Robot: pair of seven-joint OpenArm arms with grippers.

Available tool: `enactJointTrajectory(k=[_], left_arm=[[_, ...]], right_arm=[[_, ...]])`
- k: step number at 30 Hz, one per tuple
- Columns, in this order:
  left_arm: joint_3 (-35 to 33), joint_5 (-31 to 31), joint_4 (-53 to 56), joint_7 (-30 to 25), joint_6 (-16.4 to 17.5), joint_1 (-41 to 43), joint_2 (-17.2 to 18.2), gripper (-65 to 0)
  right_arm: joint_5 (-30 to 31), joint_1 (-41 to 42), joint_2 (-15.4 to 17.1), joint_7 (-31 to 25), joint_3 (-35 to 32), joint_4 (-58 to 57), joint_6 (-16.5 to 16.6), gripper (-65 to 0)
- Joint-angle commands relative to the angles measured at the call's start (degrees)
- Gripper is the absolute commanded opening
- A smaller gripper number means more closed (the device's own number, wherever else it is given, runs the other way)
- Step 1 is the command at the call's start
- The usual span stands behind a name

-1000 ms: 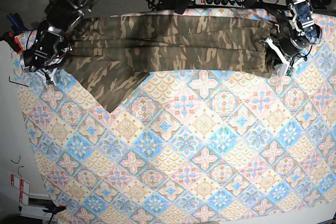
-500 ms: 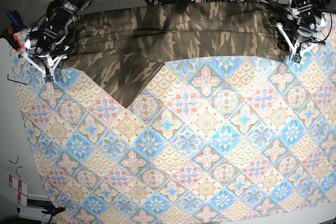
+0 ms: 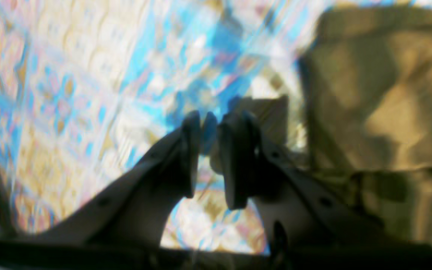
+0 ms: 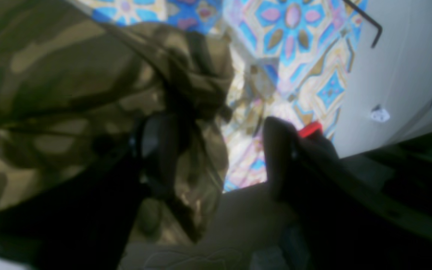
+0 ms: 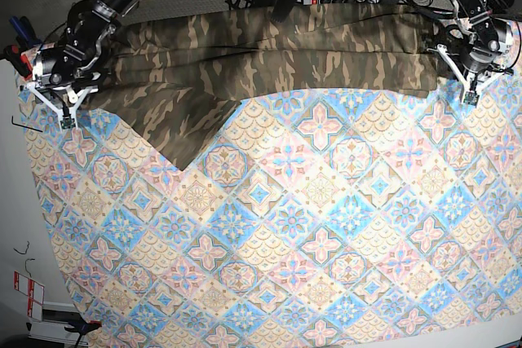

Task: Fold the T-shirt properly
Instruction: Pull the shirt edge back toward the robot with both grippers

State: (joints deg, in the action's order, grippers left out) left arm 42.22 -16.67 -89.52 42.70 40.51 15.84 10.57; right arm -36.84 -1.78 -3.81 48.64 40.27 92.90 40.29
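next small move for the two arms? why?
Probably re-grip. The right gripper stands open with the T-shirt beneath one finger, not pinched; the left gripper looks nearly shut with no cloth between its pads. The shirt lies as a band along the tablecloth's far edge, one corner hanging toward the near side.
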Motion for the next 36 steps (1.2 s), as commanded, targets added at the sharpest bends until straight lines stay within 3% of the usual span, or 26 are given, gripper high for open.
enactJointTrajectory(k=[1,8,15,22,27,30,33,36], left_arm=[[1.52,0.62,-0.99,-0.72,-0.51,-1.2,0.99,-52.6],[6.71,-0.7,-1.08,-0.72,-0.51,-2.34,-0.5,-52.6],[6.97,-0.52,-3.19,-0.72,-0.51,-3.04,-1.03,-52.5],[6.79,-0.52,-13.91,-0.72,-0.51,-2.78,-5.95,-51.8],[6.79,-0.61,-15.67,0.95,-0.51,-2.69,-6.48,-36.9],[6.71,-0.52,-15.67,4.29,-0.51,-2.96,-6.22,-30.3],[4.95,-0.43,-15.5,6.49,-0.51,-2.96,-4.28,-27.3],[2.31,-0.43,-15.67,8.34,-0.51,-2.69,-3.23,-27.1]], right_arm=[[0.05,0.95,0.61,-0.69,-0.14,1.12,-0.29,-29.5],[-0.04,2.7,0.78,1.69,-1.37,2.44,-0.29,-29.5],[-0.04,2.62,0.61,1.95,-1.55,10.0,-0.29,-29.5],[0.14,2.62,0.61,2.74,-1.02,12.9,-0.29,-29.3],[0.75,2.62,0.61,6.52,2.76,12.37,-0.29,-22.4],[6.2,2.62,0.96,6.96,8.04,10.09,-0.29,-18.1],[10.95,2.7,1.22,7.05,13.22,4.99,-0.29,-17.0],[11.3,2.97,3.77,7.05,15.77,-0.9,-0.29,-17.0]])
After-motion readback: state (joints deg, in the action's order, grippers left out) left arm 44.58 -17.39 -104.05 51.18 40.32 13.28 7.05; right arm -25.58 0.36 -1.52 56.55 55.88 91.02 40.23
